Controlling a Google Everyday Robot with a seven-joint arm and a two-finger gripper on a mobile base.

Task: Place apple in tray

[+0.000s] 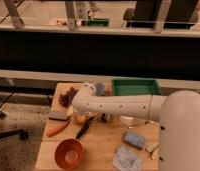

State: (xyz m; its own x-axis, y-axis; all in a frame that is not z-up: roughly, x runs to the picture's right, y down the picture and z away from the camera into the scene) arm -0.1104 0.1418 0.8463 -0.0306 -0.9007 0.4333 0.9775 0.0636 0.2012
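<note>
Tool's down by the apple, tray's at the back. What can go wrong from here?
1. The open tool sits low right by the apple, with the orange carrot-like item close on one side; closing could nudge the round apple and roll it away.
2. The tray lies farther back, past the arm; a low carry could clip its raised rim.

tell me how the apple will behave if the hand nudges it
The apple looks round and smooth, so a nudge would likely send it rolling across the flat table. It seems small and firm, so it is probably easy to pinch without squashing. The hand hangs just beside it, below the arm.
</note>
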